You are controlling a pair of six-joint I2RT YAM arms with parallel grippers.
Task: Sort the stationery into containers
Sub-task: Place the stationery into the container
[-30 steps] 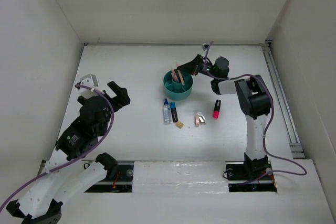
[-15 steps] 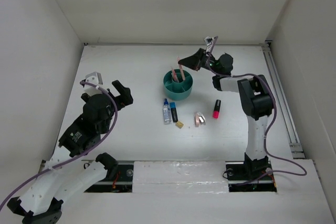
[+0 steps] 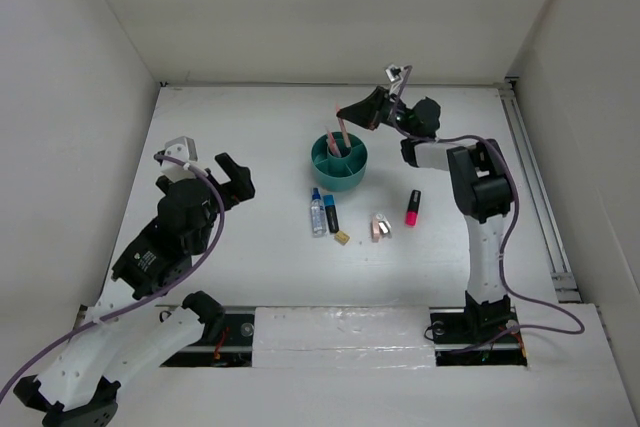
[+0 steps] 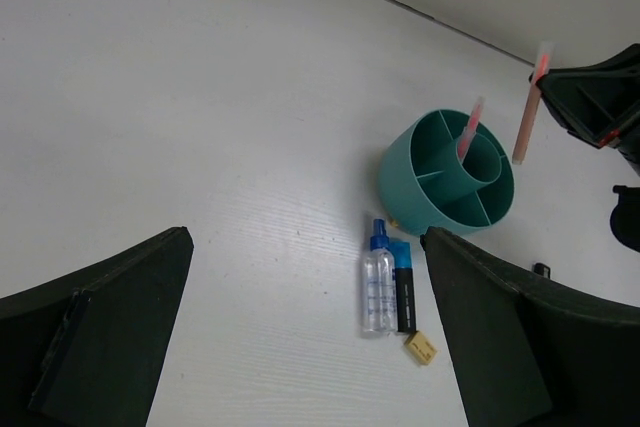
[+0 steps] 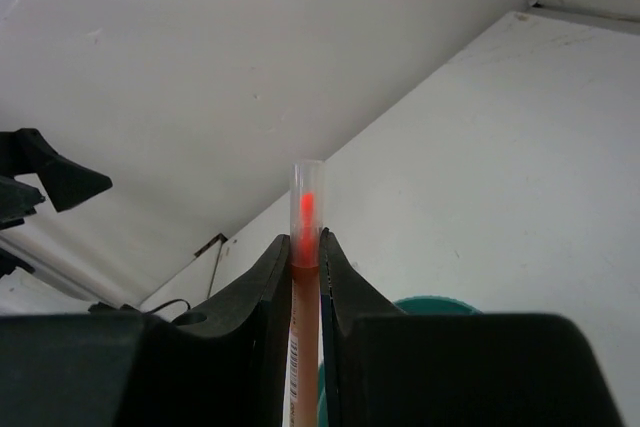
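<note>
The teal organizer [image 3: 338, 161] stands mid-table with one salmon pencil [image 3: 333, 145] upright in its central cup. My right gripper [image 3: 352, 114] is shut on a second salmon pencil [image 3: 342, 127] with a clear cap and holds it upright over the organizer's far rim; the right wrist view shows the pencil [image 5: 304, 287] pinched between the fingers. In front of the organizer lie a blue-capped clear bottle [image 3: 317, 213], a dark marker [image 3: 331, 214], a tan block [image 3: 342, 237], pinkish clips [image 3: 380, 228] and a pink highlighter [image 3: 411, 207]. My left gripper [image 3: 232, 179] is open and empty, far left of them.
White walls close in the table at the back and both sides. A rail [image 3: 535, 187] runs along the right edge. In the left wrist view the organizer [image 4: 447, 172], bottle [image 4: 378, 282], marker [image 4: 402, 289] and block [image 4: 421, 348] lie ahead between my open fingers.
My right gripper has risen and drawn back a little with the pencil, whose lower end now hangs above the organizer's rim. My left gripper has shifted slightly to the right.
</note>
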